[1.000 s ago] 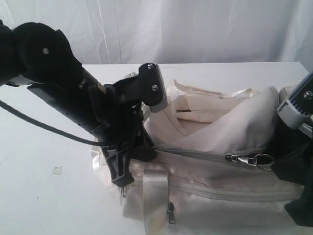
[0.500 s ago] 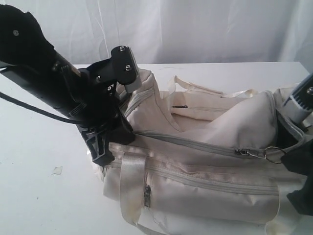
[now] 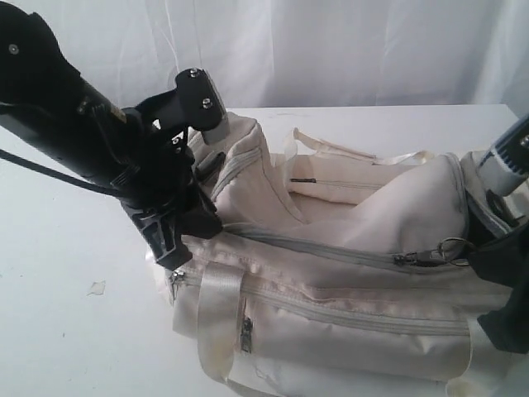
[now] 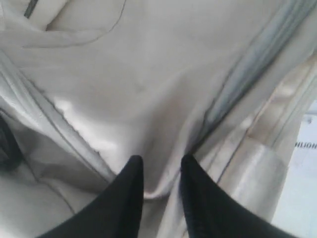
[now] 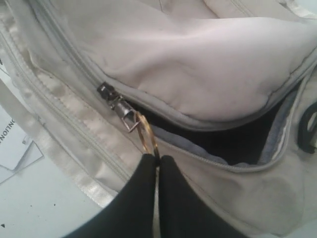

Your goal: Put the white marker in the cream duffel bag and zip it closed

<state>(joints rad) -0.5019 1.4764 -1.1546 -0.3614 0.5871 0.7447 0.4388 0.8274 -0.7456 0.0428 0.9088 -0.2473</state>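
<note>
Outside, the cream duffel bag [image 3: 347, 273] lay part-open on the desk [image 3: 58, 248], the white marker unseen. Left wrist: jaws of the left gripper [image 4: 162, 166] stood slightly apart at a bag fold, grip unclear. Right wrist: jaws of the right gripper [image 5: 157, 159] pinched the zipper ring [image 5: 146, 133].

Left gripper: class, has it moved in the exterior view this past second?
Yes. The left gripper has shifted left, nearer the scrap on the table.

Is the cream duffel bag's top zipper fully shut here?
Not fully: the cream duffel bag shows a dark gap beyond the slider, whose ring the right gripper pinches.
</note>
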